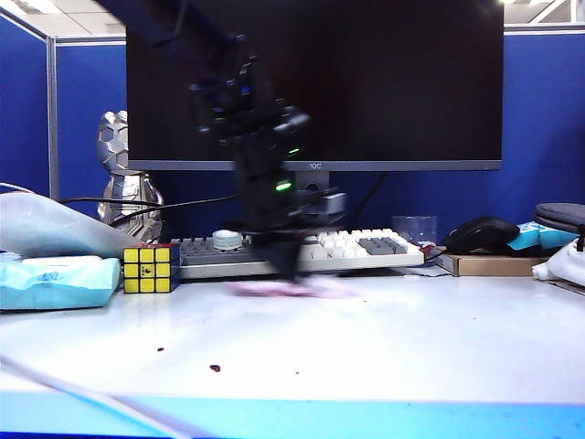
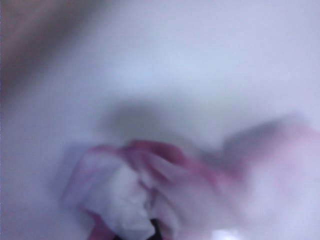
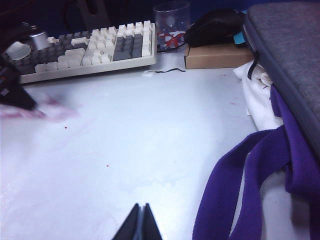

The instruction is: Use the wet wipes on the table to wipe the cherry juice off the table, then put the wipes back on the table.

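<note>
Cherry juice (image 1: pixel 216 369), wet wipes (image 1: pixel 288 289) lengthwise sideways

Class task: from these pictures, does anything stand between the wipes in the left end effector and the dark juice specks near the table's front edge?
Nothing visible does. The left end effector presses the wet wipes down before the keyboard; bare table lies between them and the juice specks.

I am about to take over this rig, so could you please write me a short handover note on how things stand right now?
Left gripper: shut on the wet wipes, pressing the pink-stained wad on the table just in front of the keyboard; the picture is motion-blurred.
Right gripper: shut, empty, low over the table's right side, away from the work.
Done: wipes picked up and wiping under way.
Left: dark cherry juice specks remain near the front edge; wipe them, then set the wipes down on the table.
</note>
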{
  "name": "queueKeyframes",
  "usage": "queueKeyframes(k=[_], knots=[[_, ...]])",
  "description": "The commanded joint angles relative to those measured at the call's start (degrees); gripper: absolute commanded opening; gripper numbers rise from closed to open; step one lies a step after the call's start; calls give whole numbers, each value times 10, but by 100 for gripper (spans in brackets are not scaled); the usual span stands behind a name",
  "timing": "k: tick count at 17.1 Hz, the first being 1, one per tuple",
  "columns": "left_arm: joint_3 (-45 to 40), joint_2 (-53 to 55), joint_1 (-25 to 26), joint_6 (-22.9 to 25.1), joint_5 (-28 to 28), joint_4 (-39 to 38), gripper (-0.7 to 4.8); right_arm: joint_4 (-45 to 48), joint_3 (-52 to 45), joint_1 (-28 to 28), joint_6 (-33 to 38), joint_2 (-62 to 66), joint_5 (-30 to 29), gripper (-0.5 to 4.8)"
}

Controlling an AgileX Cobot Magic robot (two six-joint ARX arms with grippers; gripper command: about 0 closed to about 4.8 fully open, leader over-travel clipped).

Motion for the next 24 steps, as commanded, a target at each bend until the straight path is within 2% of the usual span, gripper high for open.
queueKeyframes(k=[1, 2, 4, 5, 6, 7, 10, 11, 12, 14, 17, 18, 21, 22, 24], knots=[[3, 2, -47, 1, 172, 1, -6, 1, 0, 0, 0, 0, -1, -1], [3, 1, -67, 2, 199, 1, -6, 1, 0, 0, 0, 0, -1, -1], [3, 1, -87, 6, 176, -5, -6, 1, 0, 0, 0, 0, -1, -1], [3, 2, -91, 18, 137, -5, -6, 1, 0, 0, 0, 0, -1, -1], [3, 4, -91, 24, 70, 5, -6, 1, 0, 0, 0, 0, -1, -1], [3, 5, -82, 24, -8, 17, -6, 1, 0, 0, 0, 0, -1, -1], [3, 9, -39, 25, -163, 46, -6, 1, 0, 0, 0, 0, -1, -1], [3, 9, -22, 17, -159, 63, -6, 1, 0, 0, 0, 0, -1, -1], [4, 9, -9, -1, -130, 79, -6, 1, 0, 0, 0, 0, -1, -1], [5, 9, 7, -31, -35, 110, -6, 1, 0, 0, 0, 0, -1, -1], [5, 12, -4, -49, 78, 134, -6, 1, 0, 0, 0, 0, -1, -1], [5, 16, -23, -61, 115, 152, -6, 1, 0, 0, 0, 0, -1, -1], [5, 19, -56, -58, 128, 163, -6, 1, 0, 0, 0, 0, 0, -1], [5, 24, -69, -54, 111, 163, -6, 1, 0, 0, 0, 0, -1, -1], [5, 35, -68, -40, 33, 150, -6, 1, 0, 0, 0, 0, -1, -1]])
